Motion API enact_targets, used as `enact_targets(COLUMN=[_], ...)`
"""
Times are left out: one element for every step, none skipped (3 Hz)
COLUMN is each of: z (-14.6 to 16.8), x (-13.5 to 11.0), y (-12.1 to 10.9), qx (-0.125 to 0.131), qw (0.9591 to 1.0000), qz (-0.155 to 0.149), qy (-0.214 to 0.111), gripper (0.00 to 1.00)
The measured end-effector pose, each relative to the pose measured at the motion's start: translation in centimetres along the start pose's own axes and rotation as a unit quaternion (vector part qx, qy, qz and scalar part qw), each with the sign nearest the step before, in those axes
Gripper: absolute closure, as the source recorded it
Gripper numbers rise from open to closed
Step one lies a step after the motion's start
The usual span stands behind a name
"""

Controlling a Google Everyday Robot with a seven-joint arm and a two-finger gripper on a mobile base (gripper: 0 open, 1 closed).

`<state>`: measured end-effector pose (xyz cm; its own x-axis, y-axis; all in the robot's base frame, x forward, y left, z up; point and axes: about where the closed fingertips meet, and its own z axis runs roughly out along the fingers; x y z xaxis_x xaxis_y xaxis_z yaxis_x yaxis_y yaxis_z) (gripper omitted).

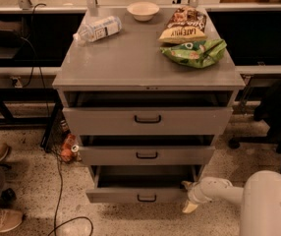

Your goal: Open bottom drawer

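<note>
Though sideways-long, drawer [115, 195] beside end effector [187, 196]

The bottom drawer [141, 194] has a matt grey painted-metal front; the cabinet top [130, 58] is the same dull grey metal with a faint sheen; the gripper [187, 196], at that drawer's right front corner with fingers spread, looks like smooth cream plastic; the bottle [97, 28] is clear plastic; the green snack bag [195, 52] is glossy film; the floor [32, 181] is speckled stone.
</note>
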<state>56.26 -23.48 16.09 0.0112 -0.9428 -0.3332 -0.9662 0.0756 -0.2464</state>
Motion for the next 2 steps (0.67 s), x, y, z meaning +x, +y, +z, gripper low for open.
enact_targets(z=[0.2, -0.2], x=[0.4, 1.0], y=[0.5, 1.7], qx=[-0.009, -0.019], qw=[0.9998, 0.999], qz=[0.014, 0.036], qy=[0.005, 0.015], gripper=[0.46, 0.69])
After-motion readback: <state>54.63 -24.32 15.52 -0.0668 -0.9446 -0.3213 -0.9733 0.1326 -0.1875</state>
